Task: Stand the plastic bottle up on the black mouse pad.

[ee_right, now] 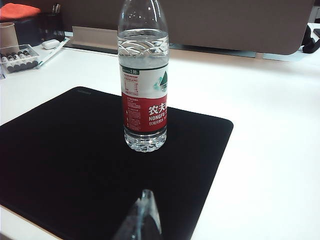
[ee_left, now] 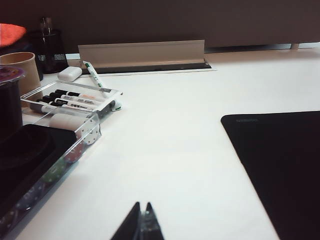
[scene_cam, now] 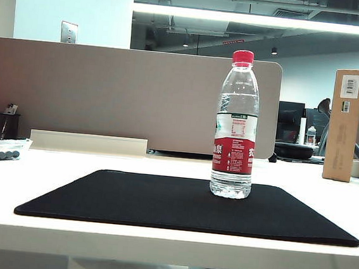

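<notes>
The plastic bottle (scene_cam: 236, 124) stands upright on the black mouse pad (scene_cam: 128, 199), clear and ribbed, red cap on top, red-and-white label around its middle. It sits toward two o'clock of the pad's centre, near the far edge, the pad lying flat on the white surface (scene_cam: 156, 243).

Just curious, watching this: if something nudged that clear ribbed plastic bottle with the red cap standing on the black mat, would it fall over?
Probably, if pushed high up: the clear ribbed plastic bottle with the red cap is tall on a narrow base. It looks nearly full, so likely heavy enough to resist a light tap. Once down, its round body would likely roll on the flat matte-black mouse pad.
</notes>
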`<state>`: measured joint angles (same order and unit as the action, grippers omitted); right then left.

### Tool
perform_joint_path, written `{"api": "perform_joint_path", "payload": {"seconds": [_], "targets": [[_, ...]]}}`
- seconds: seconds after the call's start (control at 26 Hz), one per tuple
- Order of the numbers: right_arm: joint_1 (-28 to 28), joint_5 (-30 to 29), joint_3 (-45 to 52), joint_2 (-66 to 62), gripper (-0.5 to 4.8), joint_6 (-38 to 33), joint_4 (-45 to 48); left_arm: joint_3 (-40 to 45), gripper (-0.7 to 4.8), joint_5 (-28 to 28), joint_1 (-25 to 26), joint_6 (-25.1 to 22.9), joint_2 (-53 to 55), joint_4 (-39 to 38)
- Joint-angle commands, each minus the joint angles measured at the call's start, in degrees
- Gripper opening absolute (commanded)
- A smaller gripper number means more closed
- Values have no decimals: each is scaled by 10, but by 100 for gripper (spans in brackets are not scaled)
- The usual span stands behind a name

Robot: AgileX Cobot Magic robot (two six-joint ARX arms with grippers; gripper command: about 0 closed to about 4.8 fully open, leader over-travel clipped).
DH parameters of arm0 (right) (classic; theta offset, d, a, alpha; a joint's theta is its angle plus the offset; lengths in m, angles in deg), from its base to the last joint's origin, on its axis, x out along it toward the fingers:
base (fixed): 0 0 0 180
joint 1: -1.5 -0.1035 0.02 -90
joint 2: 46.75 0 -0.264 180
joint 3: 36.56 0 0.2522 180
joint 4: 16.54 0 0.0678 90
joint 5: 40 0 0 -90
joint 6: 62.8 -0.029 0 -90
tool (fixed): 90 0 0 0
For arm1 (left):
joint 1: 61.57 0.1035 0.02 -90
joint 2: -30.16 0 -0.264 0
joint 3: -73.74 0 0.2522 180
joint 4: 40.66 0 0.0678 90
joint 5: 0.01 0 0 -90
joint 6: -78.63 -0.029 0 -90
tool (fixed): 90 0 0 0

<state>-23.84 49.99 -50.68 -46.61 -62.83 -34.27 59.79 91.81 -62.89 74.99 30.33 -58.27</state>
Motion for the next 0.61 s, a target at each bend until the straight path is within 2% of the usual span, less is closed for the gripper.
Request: {"api": "perform_joint_path", "payload": {"seconds": [0.04, 0.61], "targets": [[0, 0, 3, 0, -1, 1, 7, -3, -4, -16, 0, 7, 0, 9], [0, 0, 3, 0, -1, 1, 7, -3, -4, -16, 0, 11, 0, 14]]}}
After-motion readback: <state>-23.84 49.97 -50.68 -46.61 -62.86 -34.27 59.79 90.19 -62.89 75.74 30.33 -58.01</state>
